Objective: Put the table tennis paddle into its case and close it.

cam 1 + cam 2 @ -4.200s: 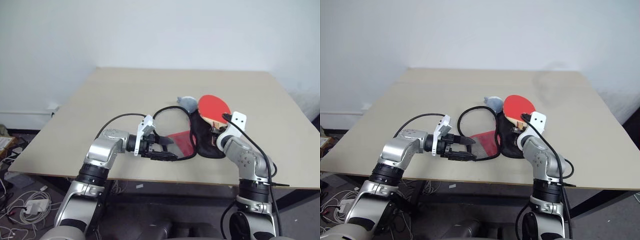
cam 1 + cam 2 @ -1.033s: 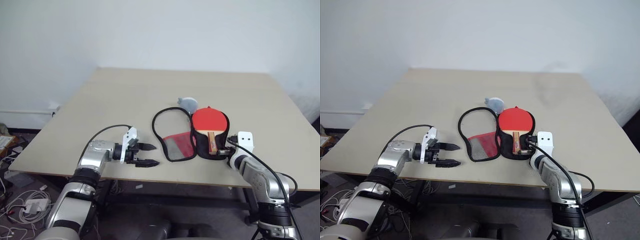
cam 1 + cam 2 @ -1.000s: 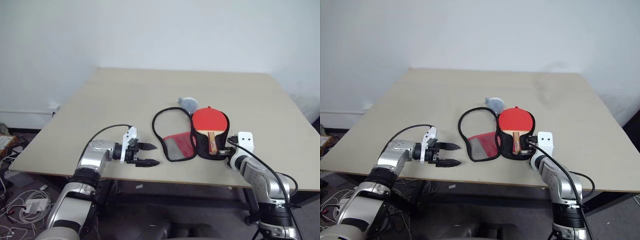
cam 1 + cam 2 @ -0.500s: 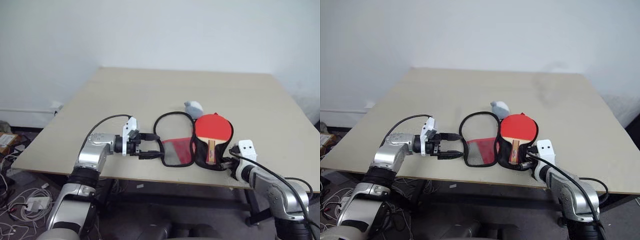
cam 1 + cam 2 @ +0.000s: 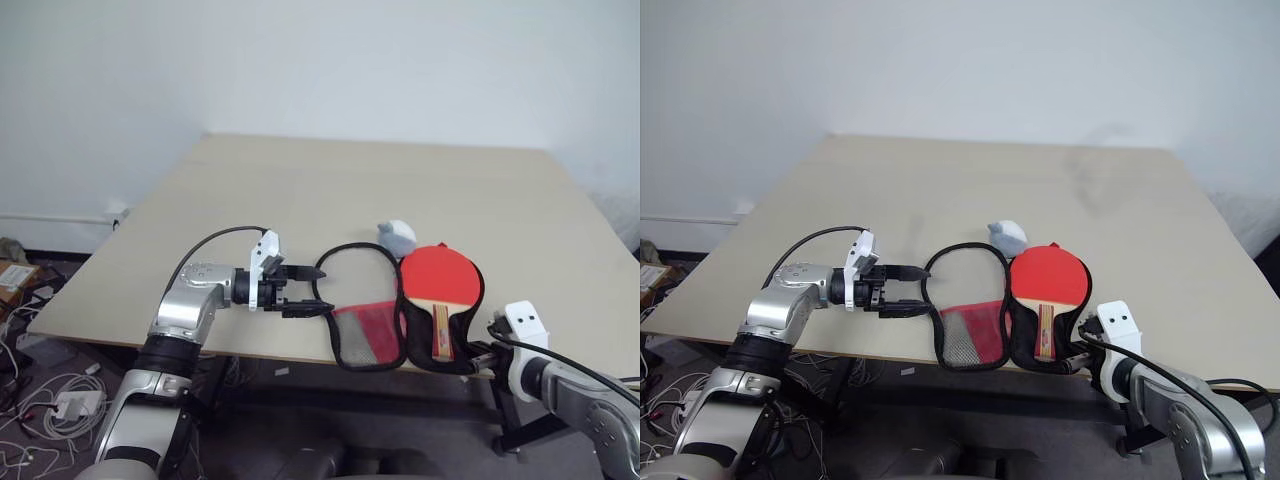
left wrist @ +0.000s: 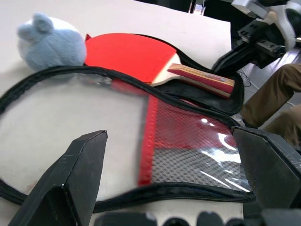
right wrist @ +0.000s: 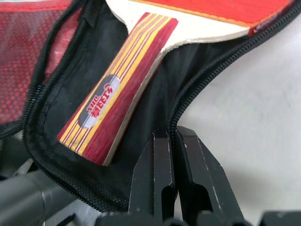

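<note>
Two claws at open case (image 5: 365, 335) on desk (image 5: 300, 190)
Paddle (image 5: 438, 278) lay in right half; left claw (image 5: 305, 290) spread wide beside the flap, right claw (image 7: 176, 160) clenched on the case's rim near handle.

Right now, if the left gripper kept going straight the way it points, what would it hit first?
Most likely the open flap of the case: the left gripper, open, points at its black zipper edge. Beyond lies the paddle. Height above the flap is unclear.

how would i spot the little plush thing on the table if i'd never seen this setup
Find the beige table and the opened red-and-black case near its front edge. Just behind the case's far rim sits the grey-white plush ball with small ears, the only pale, fuzzy thing beside the flat red table tennis paddle.
</note>
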Controlling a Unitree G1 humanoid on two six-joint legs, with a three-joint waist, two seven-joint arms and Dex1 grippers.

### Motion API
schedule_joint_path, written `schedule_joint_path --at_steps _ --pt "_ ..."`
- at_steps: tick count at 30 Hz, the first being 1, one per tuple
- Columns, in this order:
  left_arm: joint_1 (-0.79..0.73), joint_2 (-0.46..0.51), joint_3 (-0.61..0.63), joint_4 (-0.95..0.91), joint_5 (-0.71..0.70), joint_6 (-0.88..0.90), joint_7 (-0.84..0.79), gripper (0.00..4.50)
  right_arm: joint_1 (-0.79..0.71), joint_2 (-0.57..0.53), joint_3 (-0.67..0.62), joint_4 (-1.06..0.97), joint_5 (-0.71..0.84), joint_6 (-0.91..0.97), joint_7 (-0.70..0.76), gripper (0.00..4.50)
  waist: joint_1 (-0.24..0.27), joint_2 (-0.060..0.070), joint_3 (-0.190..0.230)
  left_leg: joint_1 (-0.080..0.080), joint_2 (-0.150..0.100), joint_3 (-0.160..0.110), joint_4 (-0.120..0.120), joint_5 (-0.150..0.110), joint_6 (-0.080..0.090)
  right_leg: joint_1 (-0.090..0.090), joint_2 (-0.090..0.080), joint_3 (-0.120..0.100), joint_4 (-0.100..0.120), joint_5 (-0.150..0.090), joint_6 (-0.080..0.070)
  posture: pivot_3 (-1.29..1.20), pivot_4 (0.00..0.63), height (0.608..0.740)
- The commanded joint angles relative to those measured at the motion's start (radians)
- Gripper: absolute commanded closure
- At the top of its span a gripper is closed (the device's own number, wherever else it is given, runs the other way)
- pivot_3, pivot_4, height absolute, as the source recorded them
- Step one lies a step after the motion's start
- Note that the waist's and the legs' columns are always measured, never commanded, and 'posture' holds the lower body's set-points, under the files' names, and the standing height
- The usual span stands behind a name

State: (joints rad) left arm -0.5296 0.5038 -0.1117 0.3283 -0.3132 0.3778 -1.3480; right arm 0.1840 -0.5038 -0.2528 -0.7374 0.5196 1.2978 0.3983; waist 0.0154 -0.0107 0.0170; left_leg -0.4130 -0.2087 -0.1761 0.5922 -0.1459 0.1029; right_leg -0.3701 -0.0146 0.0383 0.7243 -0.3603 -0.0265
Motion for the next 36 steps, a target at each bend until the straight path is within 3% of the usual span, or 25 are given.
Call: schedule_joint_path --at_steps 1,8,12,19,24,28,36 --pt "-0.042 -0.004 0.0 -0.009 -0.01 -0.005 -0.001 0.0 0.033 -0.03 -0.007 -0.085 0.043 -0.012 0.035 4.49 -0.001 0.0 0.0 0.0 0.0 0.0 0.0 0.0 0.0 0.0 0.0 0.0 0.0 0.0 0.0 0.0 0.0 0.74" --pt "-0.049 -0.006 -0.014 0.007 -0.009 -0.013 -0.016 0.0 -0.013 -0.049 -0.006 -0.051 0.046 -0.019 0.021 4.49 -0.002 -0.001 0.001 0.0 0.0 0.002 0.002 0.0 0.001 0.001 -0.001 0.0 -0.001 0.0 0.001 0.0 0.0 0.74" --pt "-0.046 0.009 -0.014 0.039 0.0 -0.035 -0.033 0.0 -0.014 -0.1 -0.056 -0.046 0.052 -0.028 0.046 3.51 -0.002 -0.001 0.001 -0.001 0.0 0.002 0.002 -0.001 0.001 0.001 -0.002 0.0 -0.002 0.0 0.001 0.0 0.0 0.74" --pt "-0.053 0.045 0.0 0.086 -0.009 -0.013 -0.053 0.0 -0.12 -0.158 -0.14 0.005 0.052 -0.032 0.047 1.12 -0.002 -0.001 0.002 -0.001 0.0 0.002 0.002 -0.001 0.002 0.001 -0.002 -0.001 -0.002 0.0 0.001 0.0 0.0 0.74" --pt "-0.041 0.08 -0.002 0.086 -0.029 0.114 -0.058 0.0 -0.298 -0.115 -0.146 0.133 0.008 -0.027 -0.051 1.12 -0.002 -0.001 0.002 -0.001 0.0 0.002 0.002 -0.001 0.002 0.001 -0.002 -0.001 -0.002 0.0 0.001 0.0 0.0 0.74" --pt "-0.016 0.12 -0.08 0.003 0.022 0.262 -0.005 0.0 -0.416 -0.04 -0.091 0.222 -0.034 -0.053 -0.129 1.12 -0.002 -0.001 0.002 -0.001 0.0 0.002 0.002 -0.001 0.002 0.0 -0.002 -0.001 -0.002 0.0 0.002 0.0 0.0 0.74" --pt "-0.036 0.105 -0.131 -0.145 -0.045 0.664 0.082 0.0 -0.491 0.048 0.06 0.295 -0.096 -0.12 -0.181 1.12 -0.001 0.0 0.003 -0.001 0.0 0.002 0.001 -0.001 0.001 -0.001 -0.002 -0.001 -0.002 0.001 0.002 0.0 0.0 0.74"
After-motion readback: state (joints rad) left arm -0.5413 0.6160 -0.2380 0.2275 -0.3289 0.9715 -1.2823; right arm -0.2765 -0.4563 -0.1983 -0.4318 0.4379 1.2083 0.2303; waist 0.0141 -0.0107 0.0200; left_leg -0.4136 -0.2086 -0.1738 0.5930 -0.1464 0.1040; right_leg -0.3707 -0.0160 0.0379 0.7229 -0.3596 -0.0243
